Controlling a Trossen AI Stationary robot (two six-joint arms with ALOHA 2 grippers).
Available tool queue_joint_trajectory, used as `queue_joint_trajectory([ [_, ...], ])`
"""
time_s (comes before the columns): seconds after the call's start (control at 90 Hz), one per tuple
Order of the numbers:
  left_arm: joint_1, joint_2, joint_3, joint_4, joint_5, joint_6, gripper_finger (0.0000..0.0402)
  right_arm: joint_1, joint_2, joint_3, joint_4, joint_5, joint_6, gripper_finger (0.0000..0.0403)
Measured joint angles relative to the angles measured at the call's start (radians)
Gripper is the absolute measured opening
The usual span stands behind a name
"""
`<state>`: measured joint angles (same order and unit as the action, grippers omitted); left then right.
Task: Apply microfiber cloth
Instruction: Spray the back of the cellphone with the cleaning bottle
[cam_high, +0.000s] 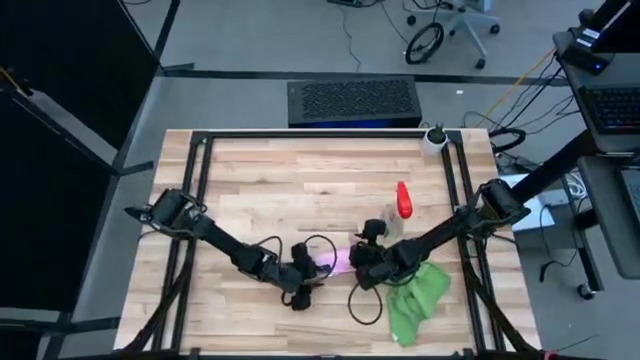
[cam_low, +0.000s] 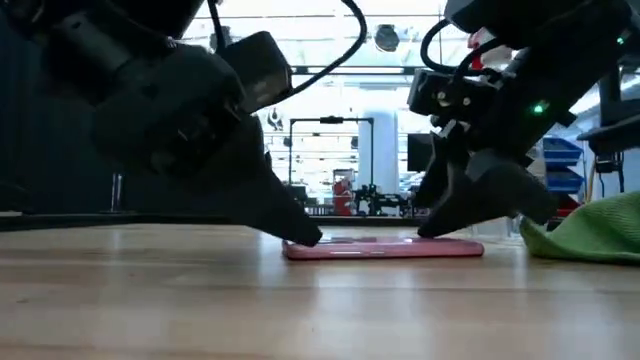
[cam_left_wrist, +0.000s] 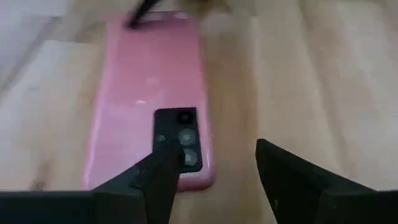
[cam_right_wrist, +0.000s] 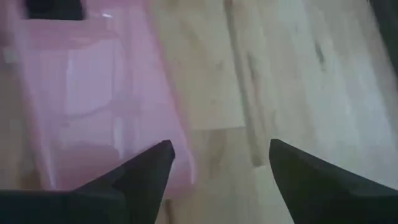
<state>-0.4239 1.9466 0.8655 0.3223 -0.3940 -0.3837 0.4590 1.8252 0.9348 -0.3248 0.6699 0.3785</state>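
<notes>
The wooden table (cam_high: 250, 180) carries the crumpled microfiber cloth (cam_high: 415, 295) at five o'clock (untouched). The pink phone (cam_low: 385, 248) lies flat at centre. Left gripper (cam_left_wrist: 214, 171) and right gripper (cam_right_wrist: 221, 165) tip down over its opposite ends, fingers spread, grasping nothing.

Even overhead light, high view; worktop (cam_high: 300, 180) evenly bright, black mass at frame left. Low view: both arms dark silhouettes against bright, hazy room; worktop foreground out of focus. Both wrist views soft throughout. Pink phone (cam_left_wrist: 152, 93) shows pale sheen; faint reflections on it in right wrist view.
</notes>
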Motion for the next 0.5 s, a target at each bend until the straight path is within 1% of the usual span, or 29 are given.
queue_joint_trajectory([
  [0.111, 0.018, -0.017, -0.002, -0.063, -0.091, -0.001, 0.0198, 0.022, 0.000, 0.001, 0.015, -0.035, 0.066, 0.0258],
  [0.222, 0.023, -0.033, -0.003, -0.116, -0.137, -0.003, 0.0198, 0.040, 0.000, 0.002, 0.047, -0.086, 0.086, 0.0258],
  [0.356, 0.024, -0.056, -0.006, -0.135, -0.141, -0.004, 0.0198, 0.055, -0.001, 0.002, 0.072, -0.097, 0.086, 0.0258],
  [0.5, 0.009, -0.093, -0.007, -0.145, -0.140, -0.002, 0.0198, 0.054, 0.000, 0.039, 0.037, -0.132, 0.133, 0.0258],
])
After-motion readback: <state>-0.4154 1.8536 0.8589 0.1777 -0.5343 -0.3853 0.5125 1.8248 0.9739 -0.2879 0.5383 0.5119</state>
